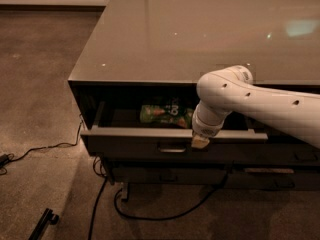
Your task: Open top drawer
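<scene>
Gripper [200, 142] hangs at the top edge of the top drawer's [127, 144] front panel, just right of the small metal loop handle [171, 148] and touching or very nearly touching the panel. Only a pale tip shows below the white wrist, so I cannot tell whether the gripper is open or closed, or whether it has hold of anything. The white arm [265, 104] reaches in from the right, crossing in front of the table's [200, 29] near edge.

The top drawer sits directly under the tabletop at the near face and is pulled partly out toward the near side, with its interior showing. A green packet [164, 114] lies inside it, toward the near side, just left of the wrist. Below it a lower drawer [170, 175] looks closed. Dark cables [165, 216] trail over the brown floor [40, 84] under and left of the table.
</scene>
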You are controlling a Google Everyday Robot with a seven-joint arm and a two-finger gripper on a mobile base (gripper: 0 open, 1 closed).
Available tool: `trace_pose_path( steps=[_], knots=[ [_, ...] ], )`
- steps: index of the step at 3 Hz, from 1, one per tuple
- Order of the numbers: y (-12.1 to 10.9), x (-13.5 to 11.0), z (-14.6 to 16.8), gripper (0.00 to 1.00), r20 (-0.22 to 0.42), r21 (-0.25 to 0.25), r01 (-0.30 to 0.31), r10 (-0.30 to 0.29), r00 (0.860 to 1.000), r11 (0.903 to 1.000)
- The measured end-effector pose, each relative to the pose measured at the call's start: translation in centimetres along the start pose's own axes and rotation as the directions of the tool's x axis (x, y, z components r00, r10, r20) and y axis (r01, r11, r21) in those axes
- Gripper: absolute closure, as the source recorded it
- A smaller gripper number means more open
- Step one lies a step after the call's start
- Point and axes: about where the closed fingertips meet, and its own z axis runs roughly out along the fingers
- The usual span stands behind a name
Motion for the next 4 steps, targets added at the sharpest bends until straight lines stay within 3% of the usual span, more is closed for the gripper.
trace_pose_path(
  steps=[1, 2, 4],
  knots=[
    [2.42, 1.14, -0.97, 0.87, -0.011, 0.000, -0.020, 0.020, 1.000, 0.9998],
    [3.06, 1.30, -0.89, 0.84, -0.015, -0.001, -0.021, 0.021, 1.000, 0.9998],
    [3.15, 1.29, -0.87, 0.38, -0.015, -0.001, -0.021, 0.021, 1.000, 0.9998]
  ],
)
